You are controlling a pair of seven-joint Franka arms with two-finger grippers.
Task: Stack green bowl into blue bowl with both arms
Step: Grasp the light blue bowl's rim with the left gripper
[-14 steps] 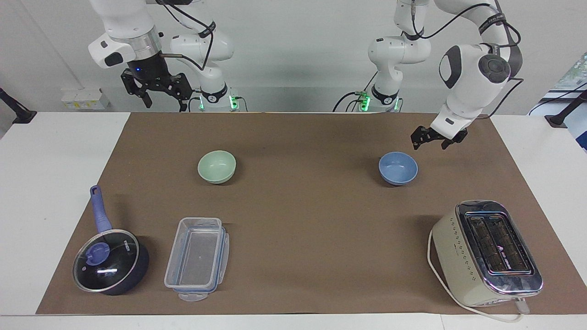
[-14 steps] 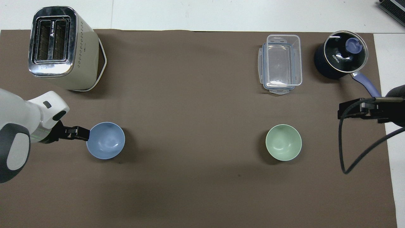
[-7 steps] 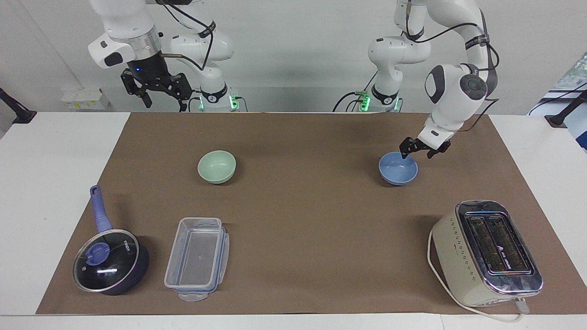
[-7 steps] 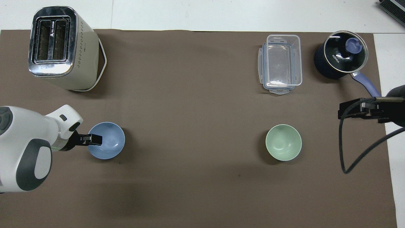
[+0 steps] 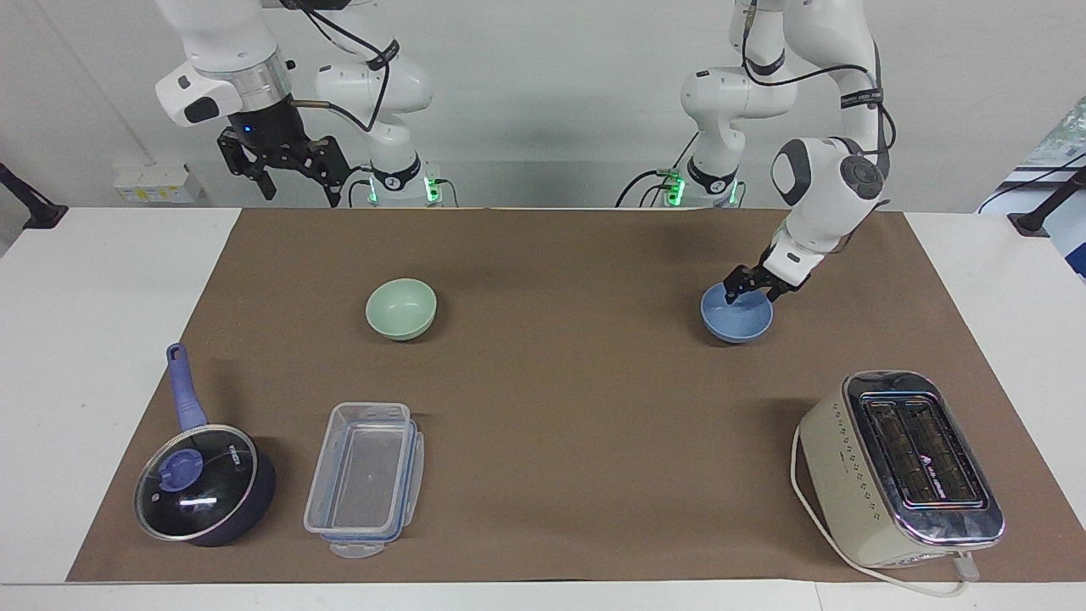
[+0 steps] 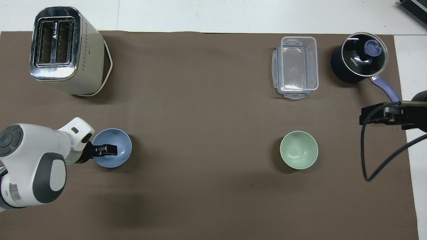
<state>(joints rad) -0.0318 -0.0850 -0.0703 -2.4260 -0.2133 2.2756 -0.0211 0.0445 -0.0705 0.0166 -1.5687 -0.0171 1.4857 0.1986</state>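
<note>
The small, round, pale mint-green bowl [image 5: 401, 309] sits upright and alone on the brown paper mat [image 5: 551, 382] covering the bench, toward the right arm's end. The small, round, cornflower-blue bowl [image 5: 736, 316] of the same size sits toward the left arm's end, well apart from it. Neither bowl is lifted, so the stacking itself is not begun.

The left end effector [image 5: 750, 288] is down at the blue bowl's rim on the side toward the left arm's end. One finger [image 6: 108, 149] reaches over the inside of the bowl and the other seems to be outside the wall. Its fingers stand apart across the rim, not yet clamped on it. This looks like the start of a grip on the blue bowl.

The right end effector [image 5: 284, 165] hangs high over the bench edge by its own base, fingers spread, and waits, well clear of the green bowl.

Still to do, by my judgement: secure the blue bowl, have the right arm pick up the green bowl, bring the two together, and set the green one inside the blue one.
</note>
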